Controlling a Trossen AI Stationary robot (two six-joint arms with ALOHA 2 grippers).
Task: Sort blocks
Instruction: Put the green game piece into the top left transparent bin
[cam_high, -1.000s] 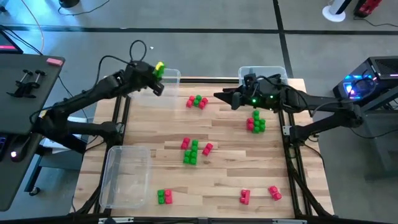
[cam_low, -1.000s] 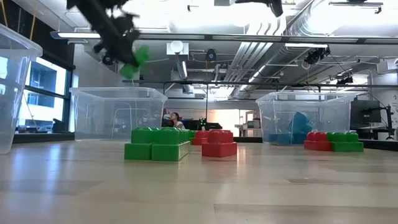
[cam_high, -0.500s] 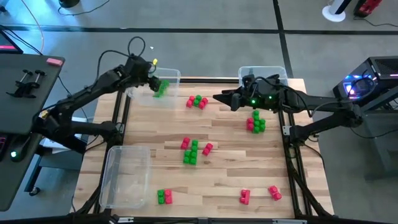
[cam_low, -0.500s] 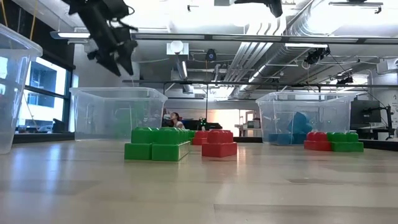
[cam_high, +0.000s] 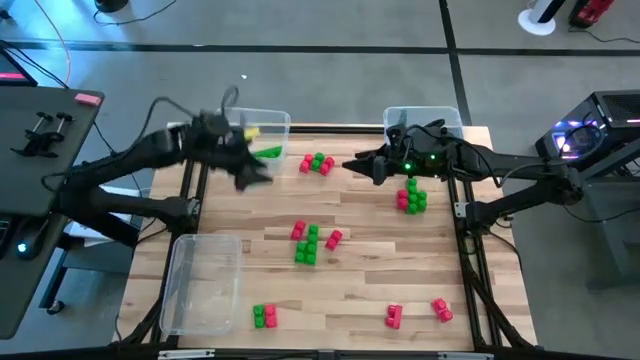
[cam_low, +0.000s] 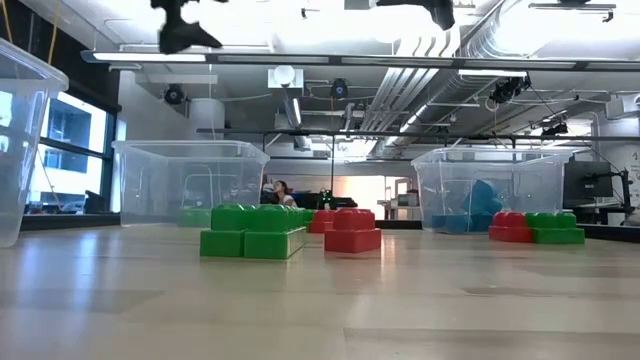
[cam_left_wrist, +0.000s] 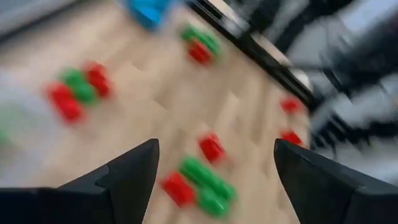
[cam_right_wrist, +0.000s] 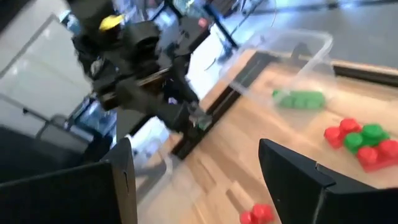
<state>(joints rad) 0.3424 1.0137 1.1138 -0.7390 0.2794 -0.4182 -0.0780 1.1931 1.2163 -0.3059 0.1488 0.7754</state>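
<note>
Overhead, a pale, planked wooden table (cam_high: 360, 270) is being shown with small studded plastic blocks (cam_high: 308, 243) scattered over it in red and green clusters: one at the middle, one near the far edge (cam_high: 318, 163), one toward the right (cam_high: 411, 197), and smaller ones along the near edge (cam_high: 264, 316). A clear, thin-walled plastic bin (cam_high: 262, 135) is being seen at the far left corner, with a green block (cam_high: 267, 153) lying inside it; a second clear bin (cam_high: 425, 117) is standing at the far right with something blue in it, hard to make out, and a third (cam_high: 203, 283) is lying at the near left. The left gripper (cam_high: 252, 174) is being held over the table just beside the far-left bin, blurred, its dark tapered fingers (cam_left_wrist: 127, 171) spread wide with nothing between them. The right gripper (cam_high: 352, 164) is being held above the table near the far-edge cluster, its fingers (cam_right_wrist: 292, 171) parted and empty. From table height, both arms are being cut off by the upper edge.
</note>
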